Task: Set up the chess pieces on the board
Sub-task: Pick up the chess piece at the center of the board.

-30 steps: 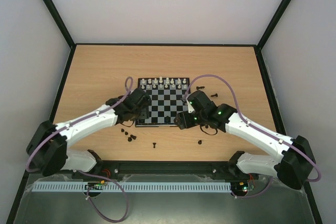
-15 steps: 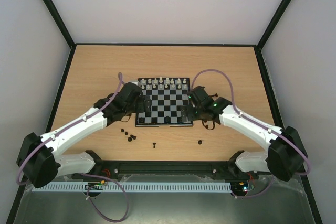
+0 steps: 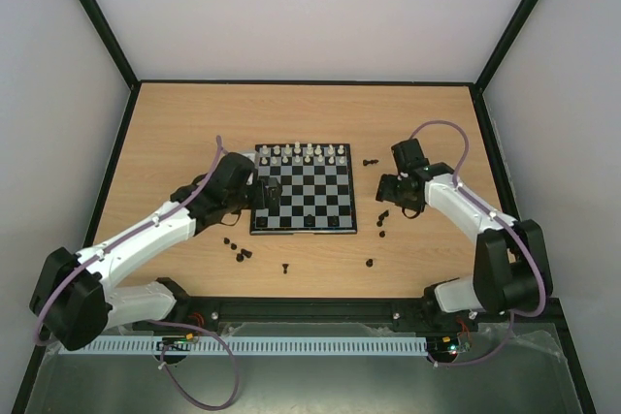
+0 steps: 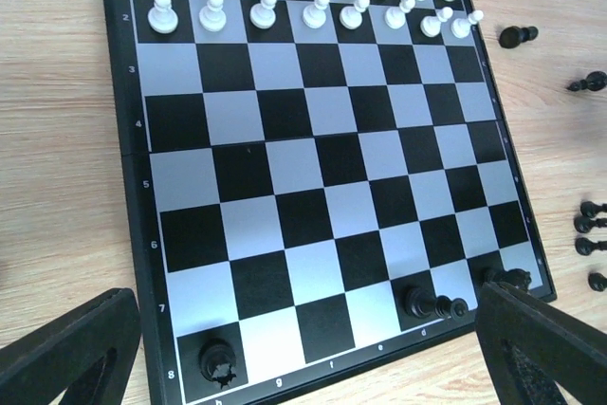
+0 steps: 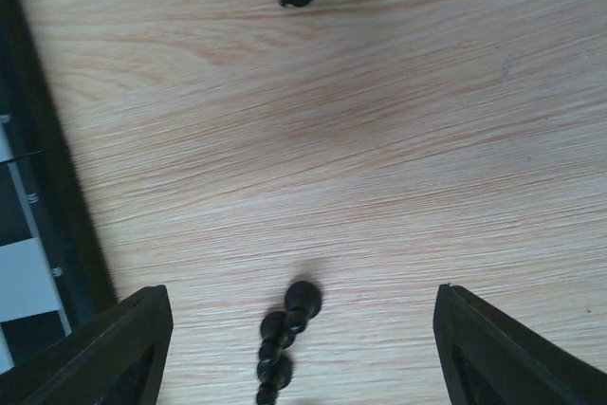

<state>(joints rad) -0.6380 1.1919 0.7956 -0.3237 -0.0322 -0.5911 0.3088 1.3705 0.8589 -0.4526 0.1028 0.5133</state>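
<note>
1. The board (image 3: pixel 303 203) lies mid-table. White chess pieces (image 4: pixel 313 11) fill its two far rows, and a few black pieces (image 4: pixel 216 359) sit on the near row.
2. Loose black pieces (image 3: pixel 240 252) lie scattered on the table (image 3: pixel 175 133) around it.
3. The left gripper (image 4: pixel 303 329) hangs over the board's left side, jaws wide apart and empty.
4. The right gripper (image 5: pixel 303 329) hovers right of the board, spread open above clustered black pawns (image 5: pixel 280 343), gripping nothing.

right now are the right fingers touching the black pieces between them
Apart. Right wrist view shows table between the black pieces and each of the right fingers.
</note>
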